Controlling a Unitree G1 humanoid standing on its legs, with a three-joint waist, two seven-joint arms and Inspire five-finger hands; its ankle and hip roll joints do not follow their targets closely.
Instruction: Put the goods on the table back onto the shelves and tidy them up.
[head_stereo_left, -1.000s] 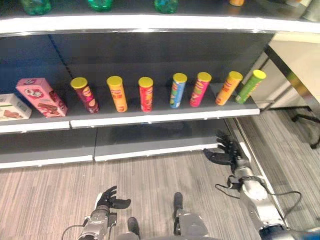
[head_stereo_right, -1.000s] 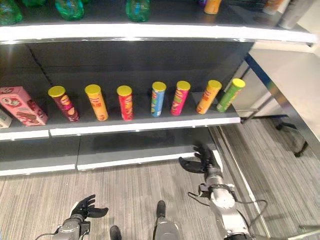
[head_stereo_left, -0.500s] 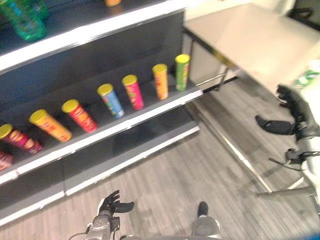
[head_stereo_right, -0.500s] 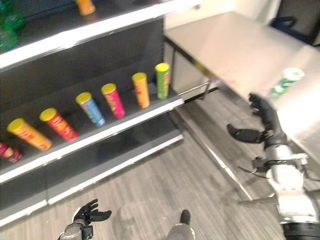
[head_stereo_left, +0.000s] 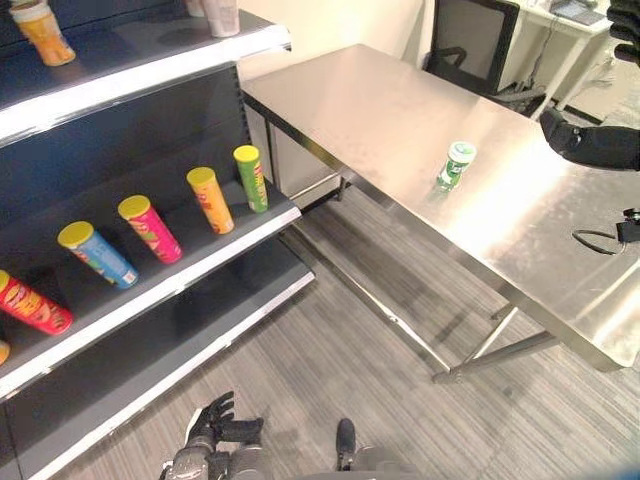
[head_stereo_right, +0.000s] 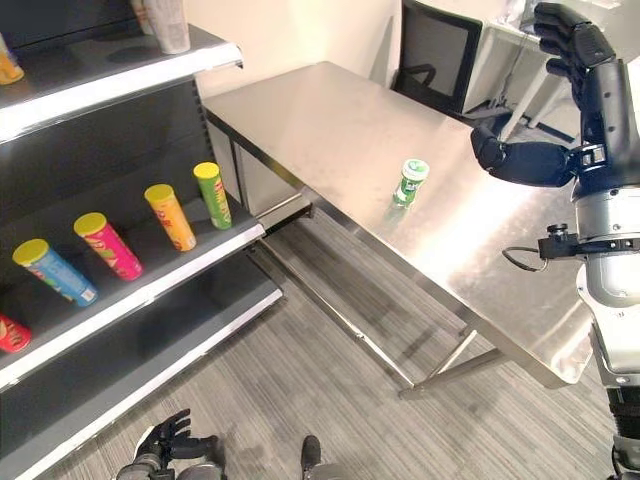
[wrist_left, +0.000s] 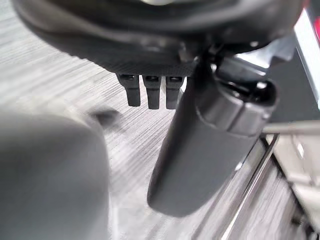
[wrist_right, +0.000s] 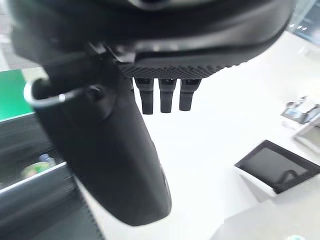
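One green can (head_stereo_left: 456, 165) is left on the tabletop (head_stereo_left: 400, 110); my right hand (head_stereo_right: 560, 60) and left hand (head_stereo_left: 215, 425) hang open, empty.

A steel table (head_stereo_right: 330, 120) carries one green can (head_stereo_right: 409, 182), while the dark shelf (head_stereo_left: 150, 290) beside it holds upright tube cans in a row: green (head_stereo_left: 250, 177), orange (head_stereo_left: 209, 199), pink (head_stereo_left: 149, 227), blue (head_stereo_left: 97, 253), red (head_stereo_left: 30, 305).
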